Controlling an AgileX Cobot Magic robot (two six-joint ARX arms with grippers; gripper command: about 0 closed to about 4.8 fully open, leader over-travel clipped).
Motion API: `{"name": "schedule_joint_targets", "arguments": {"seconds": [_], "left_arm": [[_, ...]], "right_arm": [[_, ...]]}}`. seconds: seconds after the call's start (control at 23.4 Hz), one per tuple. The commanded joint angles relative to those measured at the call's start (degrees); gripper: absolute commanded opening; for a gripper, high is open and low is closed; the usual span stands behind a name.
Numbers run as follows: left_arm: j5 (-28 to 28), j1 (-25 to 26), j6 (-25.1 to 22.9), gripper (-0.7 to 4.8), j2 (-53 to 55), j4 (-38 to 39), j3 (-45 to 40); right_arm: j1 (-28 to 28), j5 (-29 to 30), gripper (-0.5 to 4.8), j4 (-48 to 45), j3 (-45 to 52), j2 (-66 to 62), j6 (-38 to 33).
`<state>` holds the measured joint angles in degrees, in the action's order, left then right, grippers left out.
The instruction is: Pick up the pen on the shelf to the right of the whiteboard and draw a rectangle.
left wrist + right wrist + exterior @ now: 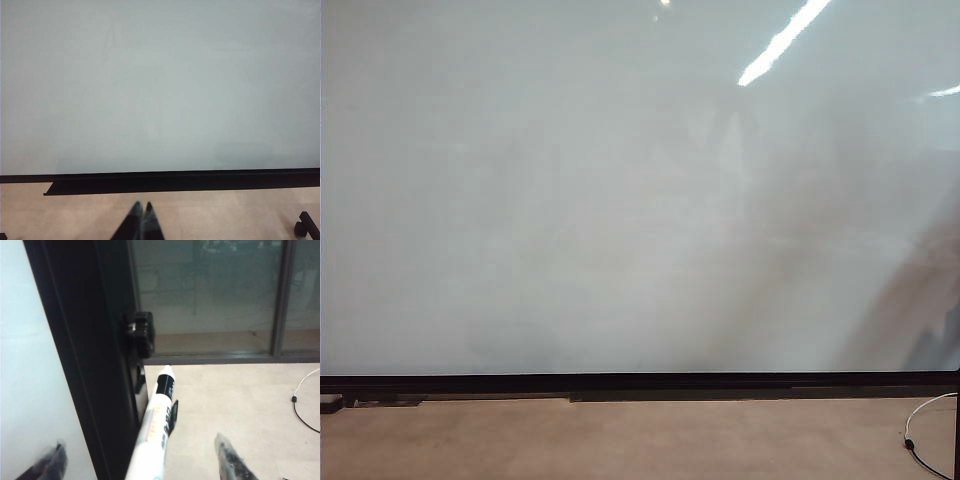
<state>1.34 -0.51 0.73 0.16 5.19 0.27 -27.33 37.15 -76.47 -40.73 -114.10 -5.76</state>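
The whiteboard (620,200) fills the exterior view, and no gripper shows there. No rectangle shows on its surface. In the right wrist view the pen (159,415), white with a black band and clip, stands tip away from the camera beside the board's black side frame (90,365). The shelf under it is hidden. My right gripper (139,441) is open, with its two fingers wide apart on either side of the pen and not touching it. My left gripper (142,205) is shut and empty, pointing at the whiteboard (160,90) from well back, above the floor.
A black ledge (150,186) runs under the board's lower frame. A black bracket (139,332) sticks out of the side frame beyond the pen. A white cable (305,405) lies on the beige floor, and a glass wall (210,290) stands behind.
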Motion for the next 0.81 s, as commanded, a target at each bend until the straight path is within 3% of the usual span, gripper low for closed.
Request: {"name": "schedule_joint_targets", "arguments": {"seconds": [0.04, 0.17, 0.81], "left_arm": [[-0.02, 0.02, -0.07, -0.04, 0.02, -0.52, 0.11], [-0.02, 0.02, -0.07, -0.04, 0.02, -0.52, 0.11], [-0.02, 0.02, -0.07, -0.04, 0.02, -0.55, 0.11]], "right_arm": [[0.24, 0.09, 3.73, -0.96, -0.94, -0.22, -0.26], [0.33, 0.13, 3.37, -0.79, -1.18, -0.24, -0.26], [0.72, 0.24, 2.90, -0.24, -1.68, -0.59, -0.02]]}}
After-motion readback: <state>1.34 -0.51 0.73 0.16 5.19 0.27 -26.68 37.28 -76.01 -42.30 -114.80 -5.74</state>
